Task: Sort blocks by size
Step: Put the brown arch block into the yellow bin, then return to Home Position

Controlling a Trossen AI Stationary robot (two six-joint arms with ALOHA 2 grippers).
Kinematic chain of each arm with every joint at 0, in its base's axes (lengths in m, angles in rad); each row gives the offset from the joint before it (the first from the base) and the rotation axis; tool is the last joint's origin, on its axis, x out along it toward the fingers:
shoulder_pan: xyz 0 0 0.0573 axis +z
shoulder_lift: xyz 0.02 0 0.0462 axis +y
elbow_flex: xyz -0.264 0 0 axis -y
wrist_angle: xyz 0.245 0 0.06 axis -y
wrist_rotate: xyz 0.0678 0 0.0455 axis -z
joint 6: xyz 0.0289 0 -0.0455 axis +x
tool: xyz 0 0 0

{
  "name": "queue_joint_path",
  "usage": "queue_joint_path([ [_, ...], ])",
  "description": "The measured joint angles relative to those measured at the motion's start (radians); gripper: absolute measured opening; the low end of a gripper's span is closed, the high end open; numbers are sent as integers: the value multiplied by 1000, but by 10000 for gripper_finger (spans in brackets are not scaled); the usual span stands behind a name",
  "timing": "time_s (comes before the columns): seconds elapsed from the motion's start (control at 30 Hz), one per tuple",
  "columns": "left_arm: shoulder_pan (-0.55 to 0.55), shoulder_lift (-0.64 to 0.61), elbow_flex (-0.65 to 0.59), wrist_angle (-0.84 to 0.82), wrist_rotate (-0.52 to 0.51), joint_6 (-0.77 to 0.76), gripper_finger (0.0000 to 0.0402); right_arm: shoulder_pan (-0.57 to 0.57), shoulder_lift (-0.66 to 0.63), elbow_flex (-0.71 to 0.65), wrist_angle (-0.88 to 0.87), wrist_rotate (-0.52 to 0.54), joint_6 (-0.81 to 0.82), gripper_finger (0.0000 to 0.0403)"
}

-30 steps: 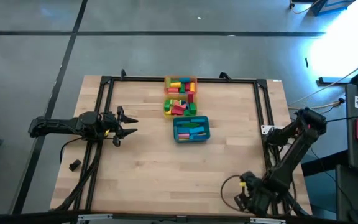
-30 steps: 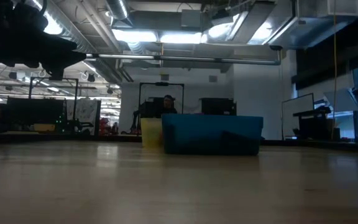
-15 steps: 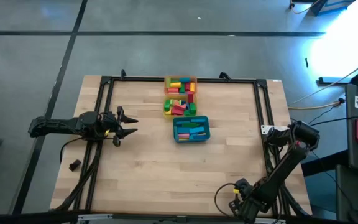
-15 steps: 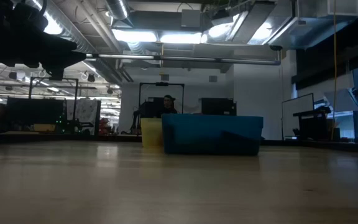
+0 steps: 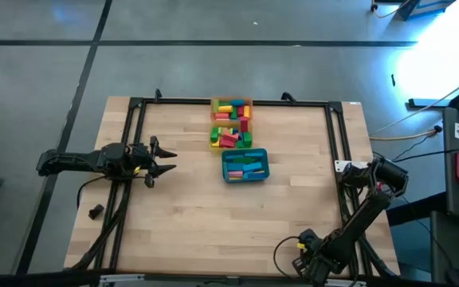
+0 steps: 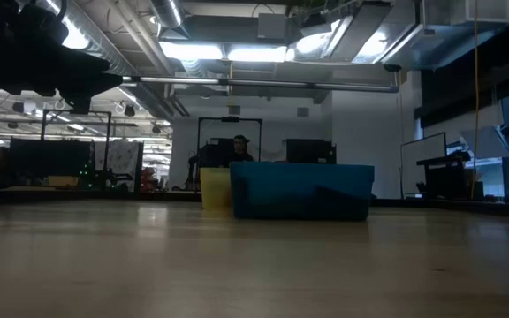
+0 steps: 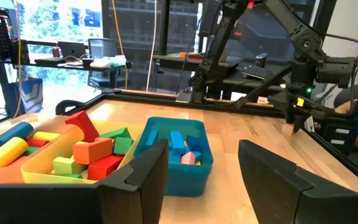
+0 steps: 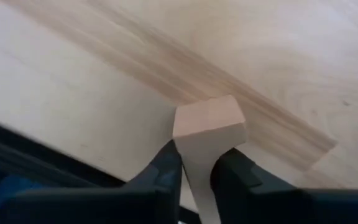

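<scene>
The blocks point(image 5: 231, 123) (red, green, yellow, blue, pink) lie heaped in three trays lined up at the upper middle of the high view: an orange tray point(image 5: 249, 101) at the table's far edge, a yellow tray point(image 5: 213, 140) just below it, and a teal tray point(image 5: 264, 168) nearest the centre, touching the yellow one. The left wrist view shows the same row, with the teal tray point(image 7: 197, 171) holding only a few pieces. The left gripper point(image 5: 162, 160) hovers at the left middle of the table point(image 5: 213, 223), its fingers spread wide and empty, pointing toward the trays. The right gripper point(image 5: 307, 257) sits folded down at the lower right edge of the frame; its fingers point(image 8: 160, 171) stand close together, with a pale wooden block between them.
</scene>
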Motion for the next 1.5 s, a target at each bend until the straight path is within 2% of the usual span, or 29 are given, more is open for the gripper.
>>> queue_joint_path([
  [0.07,0,0,0,0,0,0,180,-5,7,1,11,19,-17,58],
  [0.13,0,0,0,0,0,0,180,-9,7,3,18,71,-34,58],
  [0.27,0,0,0,0,0,0,180,-62,4,24,-15,266,-100,53],
  [0.37,0,0,0,0,0,0,180,-131,-11,40,-20,403,-216,53],
  [0.5,0,0,0,0,0,0,180,-254,-58,76,-17,533,-500,61],
  [0.7,0,0,0,0,0,0,180,-502,-102,166,-15,626,-1105,53],
  [0.8,0,0,0,0,0,0,180,-645,-100,217,-5,634,-1364,56],
  [0.9,0,0,0,0,0,0,180,-790,-101,229,103,627,-1578,63],
  [1.1,0,0,0,0,0,0,180,-1045,-100,228,221,561,-1880,55],
  [1.3,0,0,0,0,0,0,180,-1222,-100,228,239,411,-1928,91],
  [1.43,0,0,0,0,0,0,180,-1291,-100,228,247,250,-1928,124],
  [1.5,0,0,0,0,0,0,180,-1311,-100,228,246,213,-1928,138],
])
